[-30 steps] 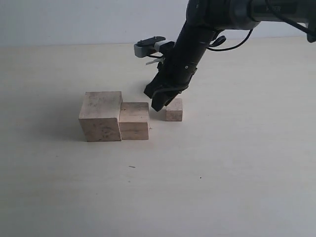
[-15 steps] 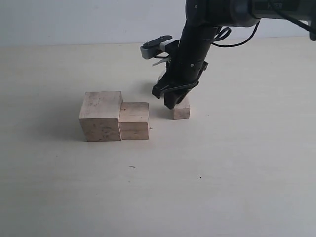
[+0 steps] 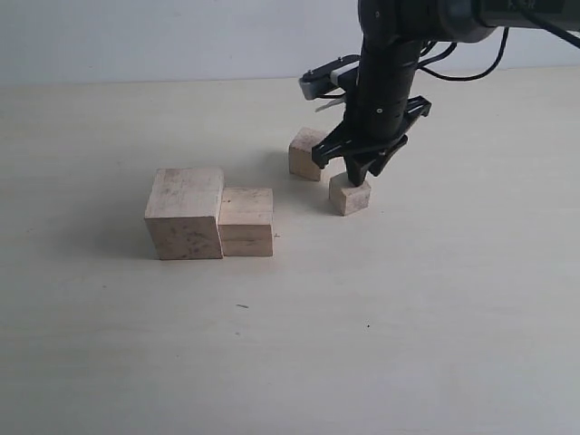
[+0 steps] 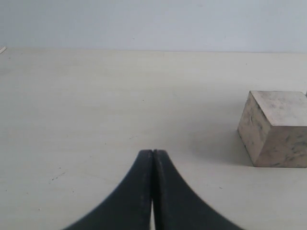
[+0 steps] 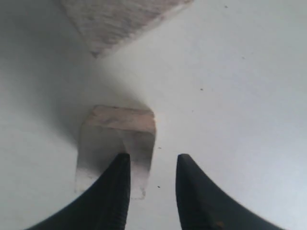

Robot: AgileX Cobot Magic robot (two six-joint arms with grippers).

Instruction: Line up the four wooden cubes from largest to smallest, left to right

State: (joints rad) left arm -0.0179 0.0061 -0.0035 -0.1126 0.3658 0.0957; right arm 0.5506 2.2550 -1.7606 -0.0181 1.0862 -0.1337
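Note:
The largest wooden cube [image 3: 184, 213] and the second cube [image 3: 246, 220] stand touching, side by side, left of centre. Farther back sits the third cube [image 3: 306, 152], and the smallest cube [image 3: 350, 194] lies slightly turned to its right. My right gripper [image 3: 361, 172] hangs open just over the smallest cube. In the right wrist view the smallest cube [image 5: 117, 139] is beside and partly behind one finger, not between the jaws of the right gripper [image 5: 151, 160]; the third cube [image 5: 120, 19] is beyond. My left gripper [image 4: 152, 152] is shut and empty, with the largest cube [image 4: 276, 127] ahead.
The pale tabletop [image 3: 435, 308] stretches bare in front and to the right of the cubes. A light wall [image 3: 136, 36] rises behind the table's far edge. The left arm does not appear in the exterior view.
My right gripper has travelled to the right, and the smallest cube has slid right with it and turned a little. The third cube, earlier hidden behind the arm, now shows.

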